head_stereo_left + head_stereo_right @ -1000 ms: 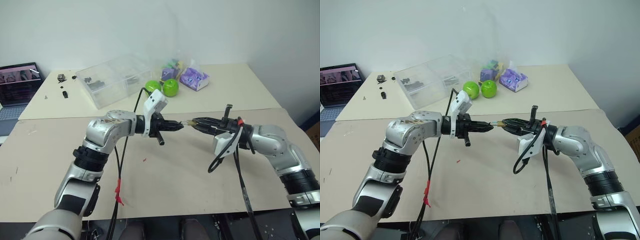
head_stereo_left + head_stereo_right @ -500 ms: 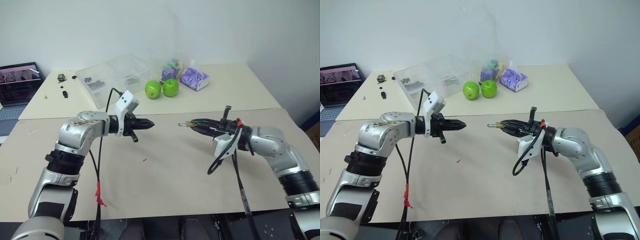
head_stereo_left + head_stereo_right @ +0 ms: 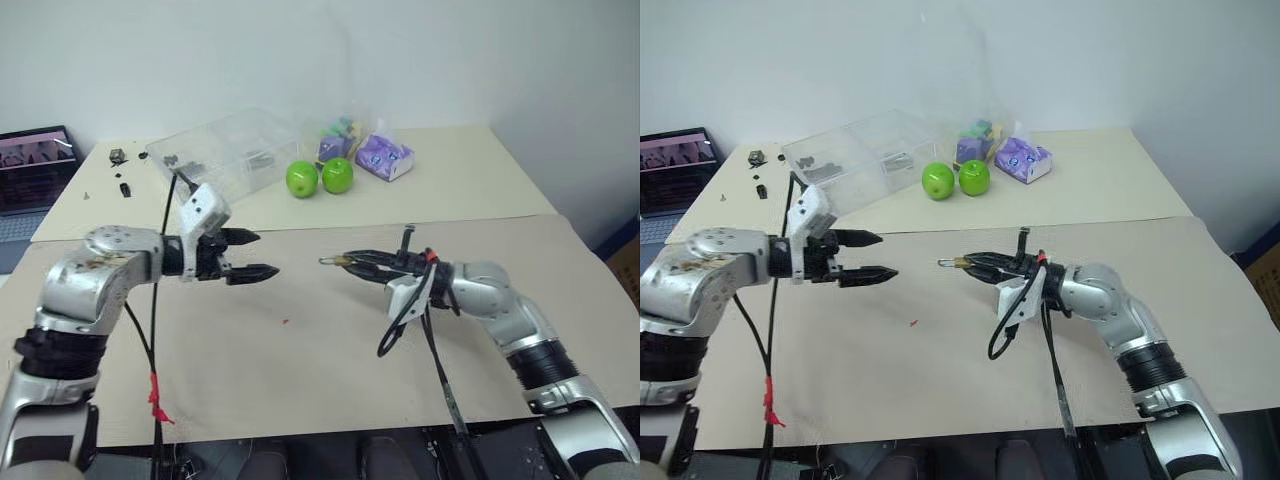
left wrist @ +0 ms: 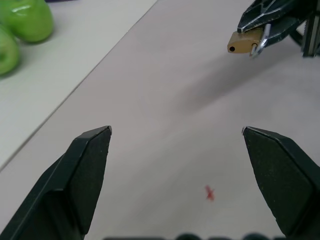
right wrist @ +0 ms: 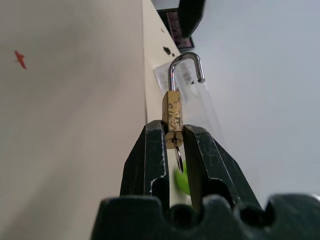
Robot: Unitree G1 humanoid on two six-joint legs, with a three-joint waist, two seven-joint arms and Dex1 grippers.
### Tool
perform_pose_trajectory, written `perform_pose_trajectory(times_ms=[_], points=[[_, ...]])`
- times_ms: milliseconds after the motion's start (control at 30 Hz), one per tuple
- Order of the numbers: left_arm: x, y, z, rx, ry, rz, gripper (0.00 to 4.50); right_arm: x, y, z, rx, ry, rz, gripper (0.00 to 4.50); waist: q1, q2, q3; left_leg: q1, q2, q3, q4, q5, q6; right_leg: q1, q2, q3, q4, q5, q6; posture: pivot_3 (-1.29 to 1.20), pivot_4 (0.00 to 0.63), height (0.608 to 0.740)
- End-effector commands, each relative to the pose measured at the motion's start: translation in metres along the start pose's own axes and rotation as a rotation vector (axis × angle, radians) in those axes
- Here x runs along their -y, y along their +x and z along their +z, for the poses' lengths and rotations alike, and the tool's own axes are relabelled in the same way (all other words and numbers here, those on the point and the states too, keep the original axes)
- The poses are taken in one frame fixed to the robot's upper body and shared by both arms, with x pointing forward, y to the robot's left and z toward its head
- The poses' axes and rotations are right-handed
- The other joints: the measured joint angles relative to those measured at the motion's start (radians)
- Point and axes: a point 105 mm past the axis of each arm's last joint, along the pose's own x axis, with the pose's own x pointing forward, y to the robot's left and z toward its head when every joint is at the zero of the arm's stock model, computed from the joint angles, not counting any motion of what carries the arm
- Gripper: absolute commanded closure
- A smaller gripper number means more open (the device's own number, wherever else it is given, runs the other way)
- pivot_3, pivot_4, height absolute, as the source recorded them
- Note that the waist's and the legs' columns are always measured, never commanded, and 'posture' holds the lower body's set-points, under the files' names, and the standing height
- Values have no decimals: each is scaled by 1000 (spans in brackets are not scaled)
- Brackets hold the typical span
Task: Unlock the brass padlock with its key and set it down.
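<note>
The small brass padlock (image 5: 173, 112) hangs in the air over the beige table (image 3: 300, 370), pinched by its lower end in my right gripper (image 5: 173, 126), which is shut on it. Its silvery shackle (image 5: 185, 64) has one end free of the body. The key (image 5: 178, 158) sticks out of the padlock's base between the fingers. My left gripper (image 3: 257, 254) hovers a short way to the left of the padlock (image 3: 335, 261), open wide, holding nothing and pointing toward it. The left wrist view looks between its two fingers (image 4: 90, 165) at the table, with the padlock (image 4: 244, 41) at the upper right.
Two green apples (image 3: 320, 177), a clear plastic box (image 3: 225, 150) and a purple packet (image 3: 385, 157) sit on the far table. A laptop (image 3: 35, 165) is at the far left. Small black parts (image 3: 122, 185) lie near it. Cables hang from both wrists.
My left gripper, shut at the padlock's end a second ago, has drawn away to the left and opened wide. My right gripper has carried the padlock a little left and down.
</note>
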Motion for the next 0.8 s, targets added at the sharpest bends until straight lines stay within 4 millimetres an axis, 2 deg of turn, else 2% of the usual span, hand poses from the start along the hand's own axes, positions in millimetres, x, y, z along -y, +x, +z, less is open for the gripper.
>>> perform_pose_trajectory(times_ms=[33,300,500,700,767,800], points=[[-6,-9,18,47,112,23,26,5,8,0,12,8,0,4350,9,0,0,0,0,0,0,0,0,0,0,-1,0,0,0,0,150,740],[-1,-2,18,33,186,6,26,-19,25,-3,33,-86,129,4350,0,0,0,-1,0,1,0,0,-1,0,0,0,0,0,0,0,150,740],[0,6,18,23,201,-11,26,-47,32,-36,-103,-157,246,4350,-3,0,0,0,0,1,0,0,-1,-1,1,0,1,0,0,0,150,740],[-1,13,22,31,218,-23,26,-54,28,-56,-176,-148,274,4350,-6,0,0,1,0,1,0,0,-1,0,1,0,1,0,0,0,150,740],[-2,15,23,35,221,-29,0,-56,22,-61,-193,-133,290,3402,-5,0,0,3,0,1,0,0,-1,1,1,0,1,0,0,0,150,740],[-2,16,23,36,223,-32,0,-57,19,-63,-197,-120,291,3178,-5,0,0,3,0,1,0,0,-1,2,1,0,1,0,0,0,150,740]])
